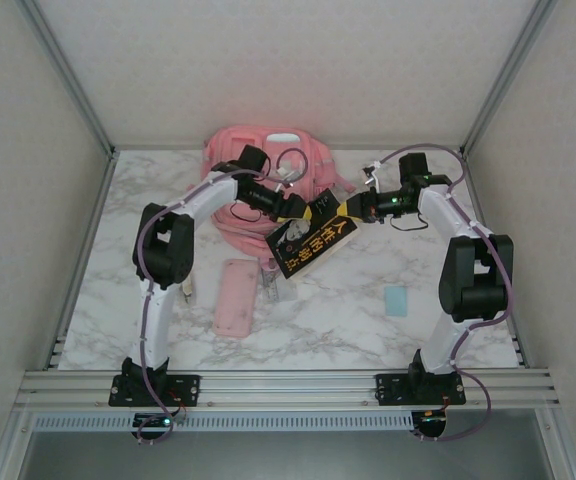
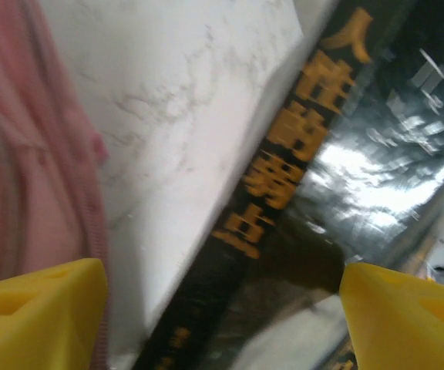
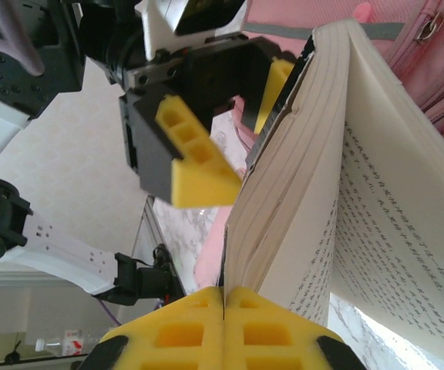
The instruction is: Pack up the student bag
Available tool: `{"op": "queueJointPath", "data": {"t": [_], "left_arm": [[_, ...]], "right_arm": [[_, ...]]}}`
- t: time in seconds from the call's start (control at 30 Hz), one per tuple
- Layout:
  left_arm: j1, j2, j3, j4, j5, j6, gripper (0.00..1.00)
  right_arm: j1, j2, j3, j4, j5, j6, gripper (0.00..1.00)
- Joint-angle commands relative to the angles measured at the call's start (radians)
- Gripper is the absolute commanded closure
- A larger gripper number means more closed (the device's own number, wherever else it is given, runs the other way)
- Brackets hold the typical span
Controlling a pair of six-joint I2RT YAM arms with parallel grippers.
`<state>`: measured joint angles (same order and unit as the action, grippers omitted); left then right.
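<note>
Near stuff: a flat pink pencil case (image 1: 236, 297) and a small pale blue card (image 1: 396, 300) are lying untouched on the marble table (image 1: 368, 330), probably waiting their turn.
Book: a black paperback (image 1: 310, 243) is hanging in the air mid-table and flopping open.
Right claw (image 3: 223, 304): it's pinching fully closed on a thin edge of the book. Can't tell if that's the cover or a few leaves, but I reckon that's why the pages are fanning out.
Left claw (image 2: 222, 277): it's sitting wide open, straddling the cover edge and gripping nothing. Looks like it's lining up a steadying grip.
Writing: big orange Chinese characters are running down the cover, seemingly 人性的弱点. The page print is too small to read.
Bag: the pink backpack (image 1: 268, 160) is slumping at the table's far edge, just behind both claws.
</note>
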<state>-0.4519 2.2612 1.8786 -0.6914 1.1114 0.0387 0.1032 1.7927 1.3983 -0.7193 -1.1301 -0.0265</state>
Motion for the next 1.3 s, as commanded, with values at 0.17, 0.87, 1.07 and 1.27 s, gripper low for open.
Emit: {"op": "queueJointPath", "data": {"t": [0.17, 0.87, 1.07, 1.27], "left_arm": [[-0.021, -0.083, -0.061, -0.166, 0.153, 0.155, 0.45], [-0.011, -0.202, -0.074, 0.135, -0.220, -0.258, 1.00], [0.008, -0.292, -0.121, 0.379, -0.482, -0.528, 1.00], [-0.002, -0.349, -0.289, 0.757, -0.685, -0.831, 1.00]], "right_arm": [[0.010, 0.049, 0.045, 0.019, 0.010, 0.019, 1.00], [0.012, -0.167, -0.080, 0.074, 0.506, 0.316, 0.01], [0.038, -0.346, -0.300, 0.268, 0.619, 0.628, 0.01], [0.177, -0.509, -0.531, 0.603, 0.758, 0.984, 0.01]]}}
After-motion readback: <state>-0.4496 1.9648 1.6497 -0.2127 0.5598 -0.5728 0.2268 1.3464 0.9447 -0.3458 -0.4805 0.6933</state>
